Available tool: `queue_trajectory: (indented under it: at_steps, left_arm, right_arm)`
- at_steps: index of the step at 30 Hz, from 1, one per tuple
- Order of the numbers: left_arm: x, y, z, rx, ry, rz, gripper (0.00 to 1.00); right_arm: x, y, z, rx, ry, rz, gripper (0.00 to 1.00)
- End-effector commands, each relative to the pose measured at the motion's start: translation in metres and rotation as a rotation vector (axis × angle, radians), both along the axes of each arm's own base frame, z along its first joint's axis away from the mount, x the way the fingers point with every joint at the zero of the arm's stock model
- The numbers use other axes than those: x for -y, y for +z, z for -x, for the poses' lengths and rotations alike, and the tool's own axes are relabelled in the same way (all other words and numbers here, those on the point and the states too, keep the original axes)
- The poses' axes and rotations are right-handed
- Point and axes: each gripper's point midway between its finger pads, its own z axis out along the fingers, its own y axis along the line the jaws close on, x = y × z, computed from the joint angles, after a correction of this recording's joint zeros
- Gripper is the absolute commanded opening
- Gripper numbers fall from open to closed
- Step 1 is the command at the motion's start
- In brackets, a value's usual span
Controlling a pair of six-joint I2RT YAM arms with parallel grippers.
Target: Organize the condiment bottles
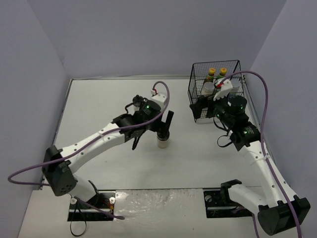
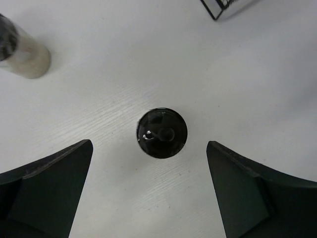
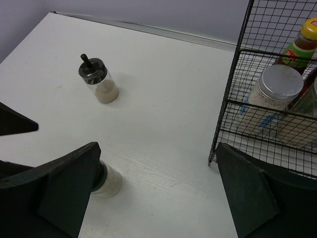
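A clear shaker with a black cap [image 1: 163,141] stands mid-table. My left gripper [image 1: 166,125] hovers right above it, open; in the left wrist view its cap [image 2: 162,133] lies between the spread fingers [image 2: 59,183], untouched. A second shaker [image 2: 22,49] stands apart from it; in the right wrist view it is the far one [image 3: 97,80], while the near one [image 3: 108,181] is half hidden by a finger. My right gripper [image 3: 157,148] is open and empty beside the black wire basket [image 1: 197,94]. The basket holds two yellow-capped sauce bottles [image 1: 212,72] and silver-lidded jars [image 3: 277,91].
The basket [image 3: 233,99] stands at the table's back right, close to my right gripper's right finger [image 3: 257,193]. The left arm reaches across the table's middle. Grey walls close the table at the back and both sides.
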Motion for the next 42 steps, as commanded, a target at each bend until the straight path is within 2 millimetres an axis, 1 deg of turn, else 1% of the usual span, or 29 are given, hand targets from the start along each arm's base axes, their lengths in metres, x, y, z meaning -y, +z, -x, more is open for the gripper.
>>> queue_trajectory:
  at_steps: [1,4,7,9,11,13,15,17,19,21,22,23,25,29,33,35,41,42]
  left_arm:
    - [-0.055,0.062,-0.012,0.107,0.151,0.107,0.97]
    - [-0.101,0.070,-0.014,0.125,0.253,0.115,0.97]
    - [-0.146,0.058,-0.016,0.115,0.360,0.089,0.97]
    - [-0.170,0.058,-0.010,0.129,0.412,0.079,0.97]
    - [-0.201,0.049,-0.003,0.126,0.483,0.056,0.97]
    - [-0.224,0.041,0.006,0.124,0.539,0.043,0.97]
    - [-0.246,0.034,0.016,0.132,0.589,0.026,0.97]
    - [-0.266,0.029,0.027,0.160,0.637,0.004,0.97]
    - [-0.281,0.025,0.037,0.188,0.673,-0.011,0.97]
    - [-0.289,0.027,0.045,0.224,0.688,-0.010,0.97]
    - [-0.289,0.021,0.046,0.213,0.688,-0.019,0.97]
    - [-0.293,0.017,0.051,0.221,0.698,-0.024,0.97]
    - [-0.297,0.014,0.054,0.233,0.710,-0.028,0.97]
    - [-0.302,0.018,0.052,0.256,0.727,-0.040,0.97]
    - [-0.300,0.015,0.049,0.244,0.720,-0.051,0.97]
    - [-0.300,0.014,0.048,0.239,0.718,-0.055,0.97]
    - [-0.299,0.013,0.048,0.238,0.712,-0.056,0.97]
    - [-0.299,0.014,0.048,0.239,0.711,-0.055,0.97]
  right_arm:
    - [-0.012,0.031,0.003,0.088,0.080,0.010,1.00]
    - [-0.027,0.015,0.004,0.035,0.156,0.024,1.00]
    - [-0.056,-0.015,0.010,-0.044,0.258,0.093,1.00]
    - [-0.073,-0.033,0.016,-0.078,0.301,0.140,1.00]
    - [-0.096,-0.057,0.027,-0.121,0.366,0.186,1.00]
    - [-0.114,-0.075,0.034,-0.148,0.406,0.231,1.00]
    - [-0.124,-0.096,0.037,-0.181,0.406,0.288,1.00]
    - [-0.133,-0.112,0.039,-0.202,0.411,0.316,1.00]
    - [-0.137,-0.124,0.040,-0.217,0.412,0.333,1.00]
    - [-0.143,-0.133,0.042,-0.230,0.421,0.354,1.00]
    - [-0.143,-0.133,0.041,-0.225,0.418,0.360,1.00]
    - [-0.147,-0.138,0.043,-0.232,0.423,0.376,1.00]
    - [-0.147,-0.148,0.041,-0.245,0.407,0.407,1.00]
    - [-0.146,-0.171,0.038,-0.285,0.392,0.450,1.00]
    - [-0.155,-0.175,0.033,-0.279,0.405,0.439,1.00]
    - [-0.158,-0.177,0.030,-0.274,0.405,0.433,0.97]
    - [-0.162,-0.177,0.024,-0.259,0.396,0.426,0.83]
    - [-0.162,-0.178,0.023,-0.262,0.395,0.429,0.79]
